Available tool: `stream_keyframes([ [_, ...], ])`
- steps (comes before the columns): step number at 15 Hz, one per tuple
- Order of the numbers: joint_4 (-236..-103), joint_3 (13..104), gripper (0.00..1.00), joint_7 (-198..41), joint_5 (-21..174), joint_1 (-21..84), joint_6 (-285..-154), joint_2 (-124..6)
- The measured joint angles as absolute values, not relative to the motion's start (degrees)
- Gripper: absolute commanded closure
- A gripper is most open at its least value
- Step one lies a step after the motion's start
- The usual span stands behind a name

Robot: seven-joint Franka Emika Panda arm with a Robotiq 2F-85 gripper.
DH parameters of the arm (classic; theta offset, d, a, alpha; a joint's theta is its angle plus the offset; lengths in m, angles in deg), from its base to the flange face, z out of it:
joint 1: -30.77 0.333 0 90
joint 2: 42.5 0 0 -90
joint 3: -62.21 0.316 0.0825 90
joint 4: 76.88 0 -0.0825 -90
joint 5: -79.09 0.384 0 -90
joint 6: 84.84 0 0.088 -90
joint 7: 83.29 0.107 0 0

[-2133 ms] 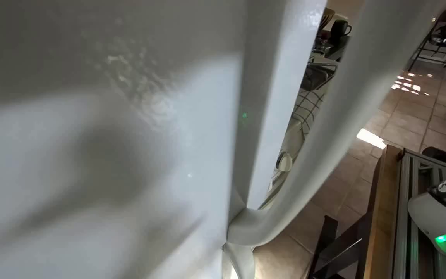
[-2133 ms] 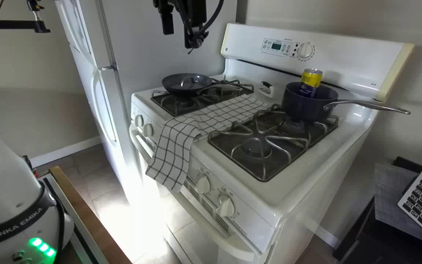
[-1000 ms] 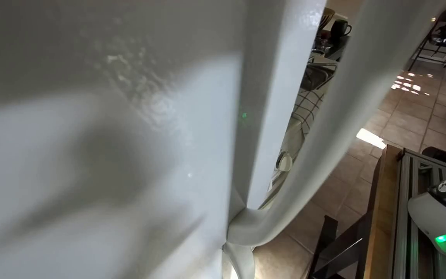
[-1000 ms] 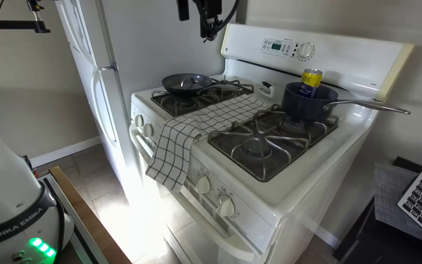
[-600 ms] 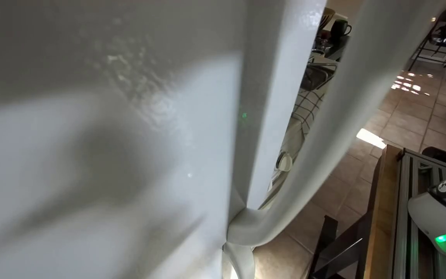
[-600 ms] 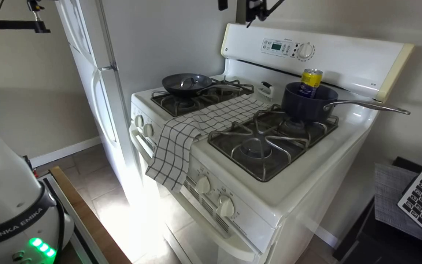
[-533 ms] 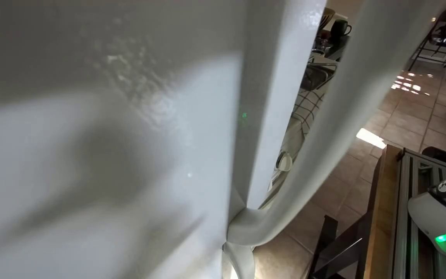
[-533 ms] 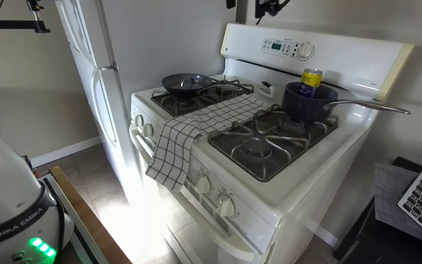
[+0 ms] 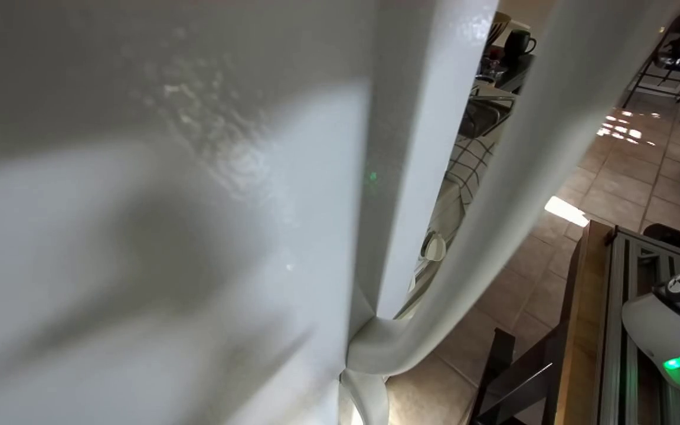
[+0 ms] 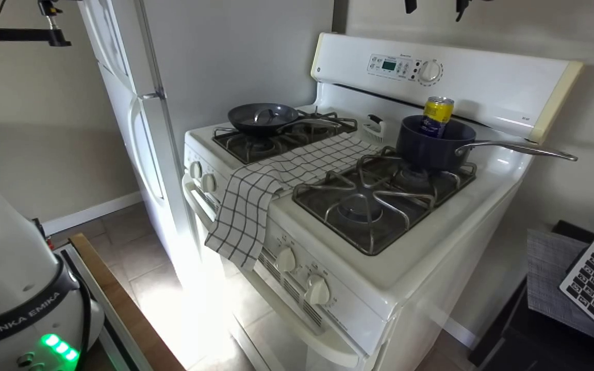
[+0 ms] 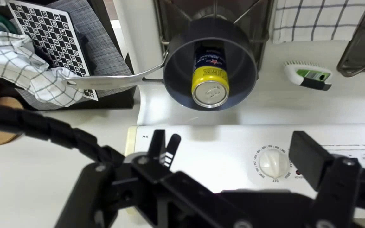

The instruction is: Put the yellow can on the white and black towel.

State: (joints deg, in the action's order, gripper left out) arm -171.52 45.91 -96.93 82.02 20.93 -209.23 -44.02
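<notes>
The yellow can, yellow above and dark blue below, leans in a dark blue pot on the stove's back burner in an exterior view. In the wrist view the can lies tilted inside the pot, its silver top facing me. The white towel with black lines lies between the burners and hangs over the front; part shows in the wrist view. My gripper is open and empty, above the control panel. In an exterior view only its fingertips show at the top edge.
The pot's long metal handle sticks out past the stove's side. A frying pan sits on the far burners. A brush lies behind the towel. The raised control panel backs the stove. A fridge door fills much of an exterior view.
In an exterior view my gripper has moved right and up, from beside the fridge to above the control panel. The can, pot and towel have not moved.
</notes>
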Motion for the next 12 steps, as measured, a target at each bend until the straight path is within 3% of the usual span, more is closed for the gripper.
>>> stream_keyframes([
  [12,-169.2,47.78,0.0,-96.85,82.89,19.54,-213.72,-48.97],
])
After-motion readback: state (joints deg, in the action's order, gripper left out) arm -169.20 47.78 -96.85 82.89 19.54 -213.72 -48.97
